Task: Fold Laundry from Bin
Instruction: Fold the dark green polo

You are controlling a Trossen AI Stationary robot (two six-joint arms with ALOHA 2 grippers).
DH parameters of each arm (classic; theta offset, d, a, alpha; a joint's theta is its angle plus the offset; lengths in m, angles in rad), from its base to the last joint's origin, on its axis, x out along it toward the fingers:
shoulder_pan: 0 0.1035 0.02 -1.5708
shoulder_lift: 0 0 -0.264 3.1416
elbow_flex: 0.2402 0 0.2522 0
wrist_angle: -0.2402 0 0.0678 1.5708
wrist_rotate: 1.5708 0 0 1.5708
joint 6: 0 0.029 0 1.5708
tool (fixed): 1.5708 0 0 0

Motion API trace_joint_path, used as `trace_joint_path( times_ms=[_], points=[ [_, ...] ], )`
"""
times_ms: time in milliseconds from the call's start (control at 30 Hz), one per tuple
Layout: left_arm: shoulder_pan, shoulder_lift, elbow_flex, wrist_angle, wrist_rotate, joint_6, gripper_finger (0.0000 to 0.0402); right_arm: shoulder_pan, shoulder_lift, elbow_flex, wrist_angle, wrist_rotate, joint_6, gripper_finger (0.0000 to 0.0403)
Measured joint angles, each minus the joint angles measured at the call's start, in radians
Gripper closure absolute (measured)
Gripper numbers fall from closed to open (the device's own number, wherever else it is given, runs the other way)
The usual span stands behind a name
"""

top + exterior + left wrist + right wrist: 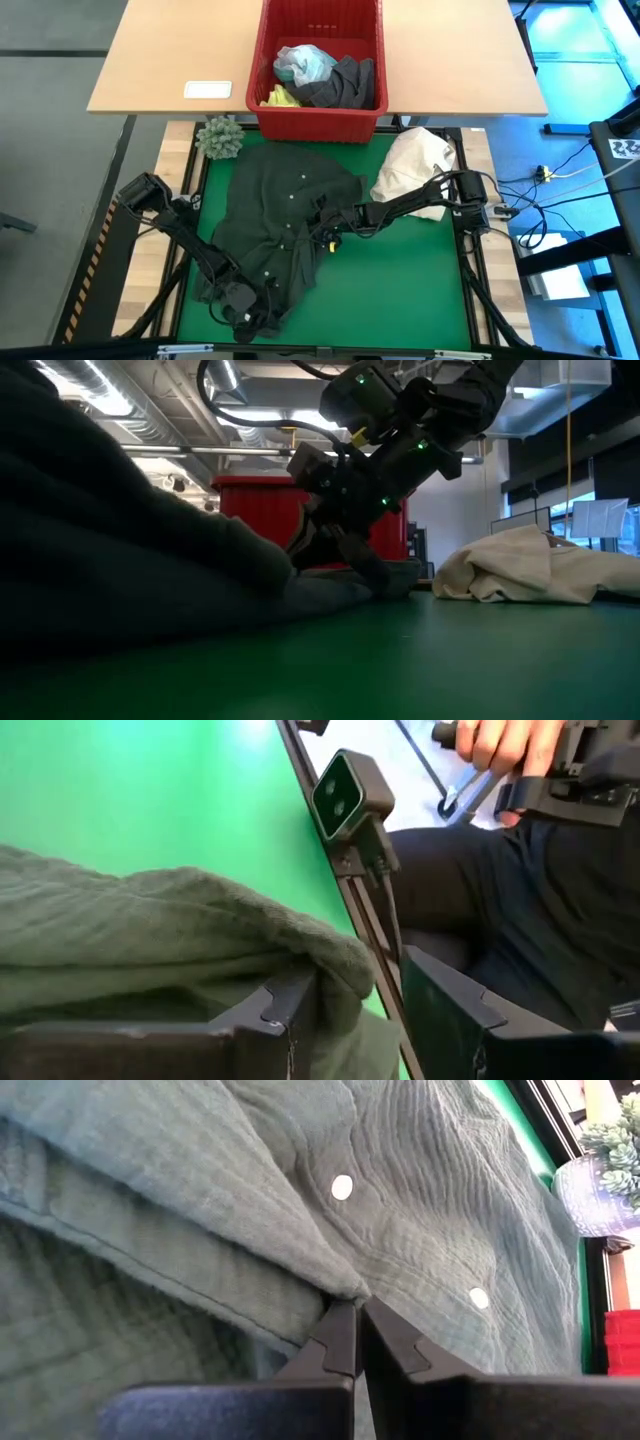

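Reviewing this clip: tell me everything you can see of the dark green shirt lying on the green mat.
The dark green shirt is a soft, crinkle-textured cloth garment with small white buttons. It lies rumpled and partly spread on the green mat, just in front of the red bin. The right gripper is shut, pinching a folded edge near the button row. The left gripper sits at the shirt's near hem, with cloth bunched between its parted fingers. The cream bundle lies beside it, apart.

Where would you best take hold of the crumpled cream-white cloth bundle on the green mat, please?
Probably at the raised fold on top of the cream-white cloth bundle, coming straight down from above. It lies slumped in a soft heap beside the right arm, so its edges hug the green mat, while the creased crest gives fingers something to pinch.
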Motion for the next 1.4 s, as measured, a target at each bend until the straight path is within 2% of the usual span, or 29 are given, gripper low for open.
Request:
trace_joint_path(
  times_ms=[267, 700, 900, 1033, 1167, 1267, 1400],
  points=[
    [0.004, 0.0, 0.0, -0.059, -0.004, -0.012, 0.027, 0.0, 0.0, 0.0, -0.022, 0.0, 0.022, 0.04],
    [0.093, -0.006, 0.0, -0.162, 0.13, -0.013, 0.0214, 0.0, 0.0, 0.0, -0.027, 0.001, 0.025, 0.04],
    [0.109, -0.089, -0.001, -0.288, 0.137, 0.005, 0.0212, 0.0, 0.0, 0.0, -0.031, 0.0, 0.024, 0.04],
    [0.1, -0.193, -0.001, -0.43, 0.053, 0.01, 0.0211, 0.002, 0.0, 0.0, -0.032, 0.0, 0.023, 0.04],
    [0.075, -0.271, -0.001, -0.531, -0.09, 0.01, 0.0211, 0.002, 0.0, 0.0, -0.032, -0.001, 0.023, 0.04],
    [0.06, -0.289, -0.001, -0.505, -0.158, 0.014, 0.0211, 0.002, 0.0, 0.0, -0.032, -0.002, 0.023, 0.04],
    [0.054, -0.265, 0.0, -0.464, -0.196, 0.038, 0.0211, 0.002, 0.0, 0.0, -0.032, -0.002, 0.022, 0.04]
  ],
)
